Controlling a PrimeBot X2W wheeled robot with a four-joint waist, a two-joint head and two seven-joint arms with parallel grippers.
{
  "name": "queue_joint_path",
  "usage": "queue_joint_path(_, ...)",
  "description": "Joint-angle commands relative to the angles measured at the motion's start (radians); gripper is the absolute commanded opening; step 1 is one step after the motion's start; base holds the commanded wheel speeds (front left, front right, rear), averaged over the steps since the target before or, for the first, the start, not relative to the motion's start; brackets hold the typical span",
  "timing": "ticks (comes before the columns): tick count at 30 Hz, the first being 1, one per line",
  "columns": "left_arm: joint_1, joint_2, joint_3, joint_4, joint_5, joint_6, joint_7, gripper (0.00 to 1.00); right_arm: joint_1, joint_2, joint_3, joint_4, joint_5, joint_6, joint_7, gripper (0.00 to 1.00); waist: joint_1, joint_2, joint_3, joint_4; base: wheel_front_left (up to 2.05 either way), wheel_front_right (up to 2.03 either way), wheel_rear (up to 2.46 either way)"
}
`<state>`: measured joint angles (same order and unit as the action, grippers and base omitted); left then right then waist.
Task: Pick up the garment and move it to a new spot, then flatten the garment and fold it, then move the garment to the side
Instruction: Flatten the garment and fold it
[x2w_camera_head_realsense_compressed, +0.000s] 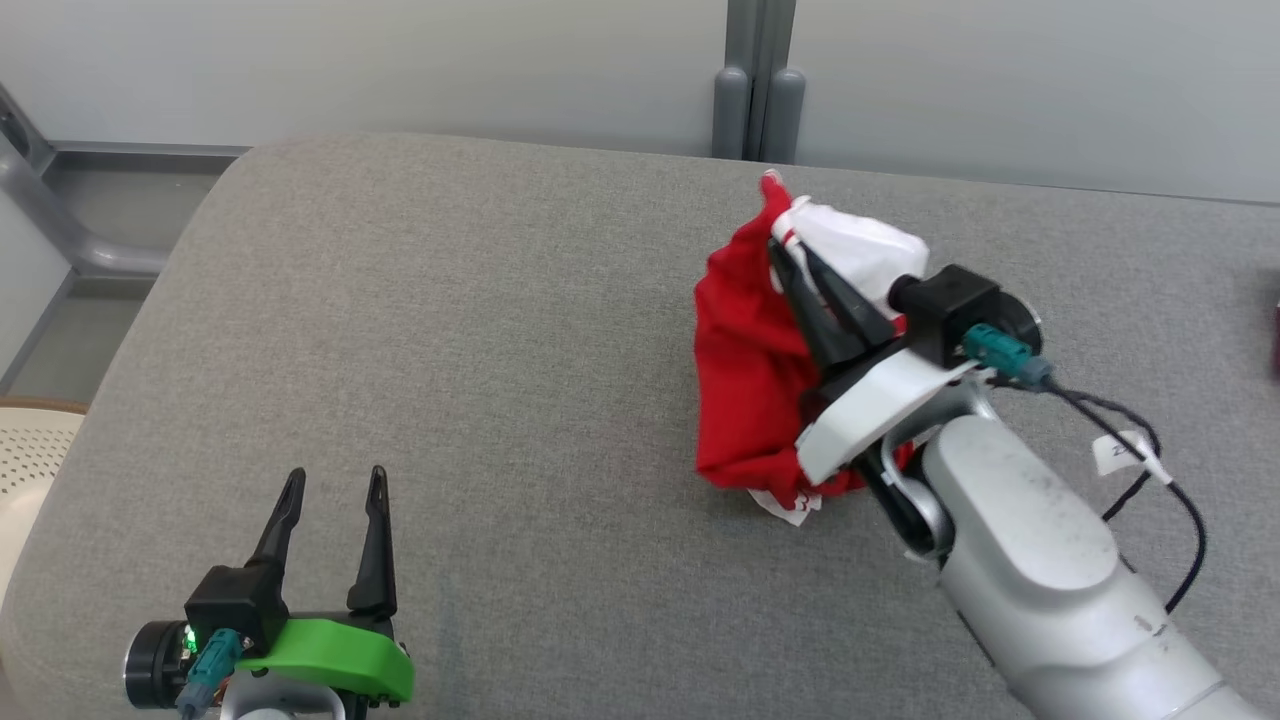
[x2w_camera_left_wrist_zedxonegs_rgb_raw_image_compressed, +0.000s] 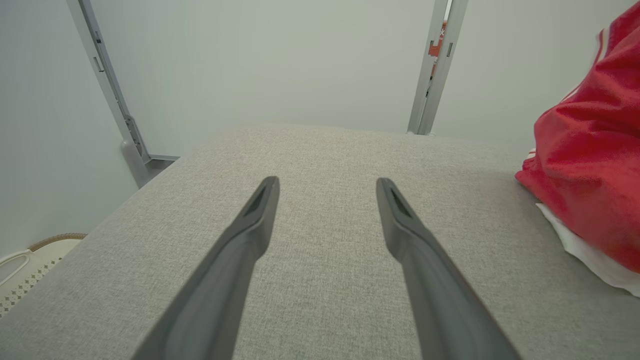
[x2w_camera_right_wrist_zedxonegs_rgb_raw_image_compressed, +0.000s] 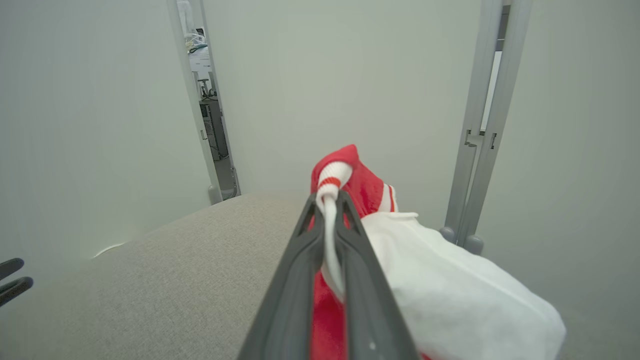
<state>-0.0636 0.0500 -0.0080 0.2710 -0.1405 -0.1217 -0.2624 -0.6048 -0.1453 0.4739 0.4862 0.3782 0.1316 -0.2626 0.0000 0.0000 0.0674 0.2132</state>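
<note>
2 grippers, 2 different jobs. our right gripper (x2w_camera_head_realsense_compressed: 788, 243), right of centre in the head view, is clamped tight on a white ribbed edge of the crumpled red and white fabric garment (x2w_camera_head_realsense_compressed: 745, 370). it pinches near its fingertips, so the bundle hangs from the jaws while its lower folds seem to touch the grey woven cushion surface (x2w_camera_head_realsense_compressed: 500, 350). we judge this to be the carry to a new spot. our left gripper (x2w_camera_head_realsense_compressed: 337, 475), at the lower left, sits spread wide and empty, well apart from the cloth, likely parked clear until flattening needs it.
</note>
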Motion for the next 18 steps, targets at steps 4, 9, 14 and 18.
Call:
queue_joint_path(4,0.011,0.002,-0.004,-0.001,0.003,0.004,-0.003,1.00,0.039,0.049,0.104,-0.012,-0.001,-0.002,-0.003,0.00,0.0000,0.0000,-0.006,0.027,0.00,0.00,0.00)
queue_joint_path(9,-0.004,0.002,-0.014,0.003,0.000,0.003,-0.003,1.00,0.068,0.086,0.224,0.013,0.022,-0.002,-0.003,0.00,0.0000,0.0000,0.004,0.053,0.00,0.00,0.00)
queue_joint_path(14,-0.014,0.002,-0.023,0.012,-0.010,0.002,-0.003,1.00,0.102,0.093,0.370,0.017,0.079,-0.002,-0.003,0.00,0.0000,0.0000,0.011,0.075,0.00,0.00,0.00)
queue_joint_path(18,-0.013,0.002,-0.025,0.013,-0.013,0.007,-0.003,1.00,0.105,0.093,0.432,-0.018,0.124,-0.002,-0.003,1.00,0.0000,0.0000,0.013,0.080,0.00,0.00,0.00)
